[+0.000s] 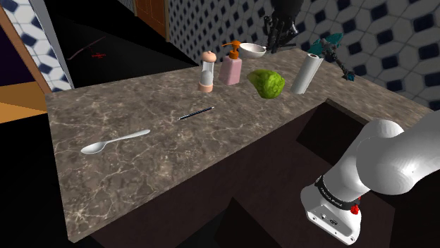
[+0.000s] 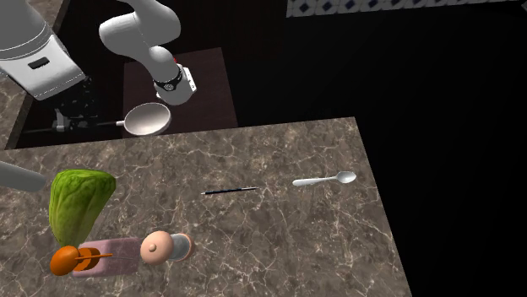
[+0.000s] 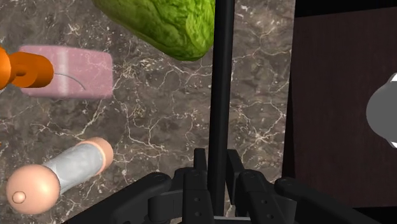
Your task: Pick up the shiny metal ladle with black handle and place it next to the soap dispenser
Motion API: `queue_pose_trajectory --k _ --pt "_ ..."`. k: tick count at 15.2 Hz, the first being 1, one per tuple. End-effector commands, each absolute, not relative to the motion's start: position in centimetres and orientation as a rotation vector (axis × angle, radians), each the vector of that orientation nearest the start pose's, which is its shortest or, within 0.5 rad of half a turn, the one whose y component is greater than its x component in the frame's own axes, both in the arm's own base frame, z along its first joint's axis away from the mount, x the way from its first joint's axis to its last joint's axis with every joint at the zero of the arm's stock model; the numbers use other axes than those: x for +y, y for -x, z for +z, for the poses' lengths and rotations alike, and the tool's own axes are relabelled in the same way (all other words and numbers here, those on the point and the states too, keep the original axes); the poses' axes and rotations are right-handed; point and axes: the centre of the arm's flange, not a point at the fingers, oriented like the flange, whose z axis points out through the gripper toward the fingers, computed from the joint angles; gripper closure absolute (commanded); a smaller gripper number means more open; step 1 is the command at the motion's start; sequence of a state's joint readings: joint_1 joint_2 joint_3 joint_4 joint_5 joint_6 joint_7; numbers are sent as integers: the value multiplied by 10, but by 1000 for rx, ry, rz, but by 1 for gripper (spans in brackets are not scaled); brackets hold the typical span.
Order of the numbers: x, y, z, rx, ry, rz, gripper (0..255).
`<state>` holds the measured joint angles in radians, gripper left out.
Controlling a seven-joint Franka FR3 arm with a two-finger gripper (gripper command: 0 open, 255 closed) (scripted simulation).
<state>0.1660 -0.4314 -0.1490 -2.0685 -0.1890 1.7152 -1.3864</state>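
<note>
Black two-finger pincer (image 3: 216,162) pinches the black handle of the shiny metal ladle (image 1: 252,49), held aloft near the pink soap dispenser with orange pump (image 1: 230,68). Pickup looks done; setting it down on the marbled counter (image 1: 141,169) remains.

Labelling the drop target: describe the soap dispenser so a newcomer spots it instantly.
On the brown marbled countertop, look at the row along its far edge in the shoulder view. The soap dispenser is the pink rectangular bottle between a peach-capped shaker and a green lettuce; its orange pump sets it apart.
</note>
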Motion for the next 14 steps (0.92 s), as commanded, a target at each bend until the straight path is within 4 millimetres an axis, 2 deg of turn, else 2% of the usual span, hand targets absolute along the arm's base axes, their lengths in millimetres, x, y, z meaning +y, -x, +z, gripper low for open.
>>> queue_pose_trajectory --k 1,14 --pt "-23 -429 600 -2161 2476 34 255" --pt "-23 -429 531 -2161 2476 34 255"
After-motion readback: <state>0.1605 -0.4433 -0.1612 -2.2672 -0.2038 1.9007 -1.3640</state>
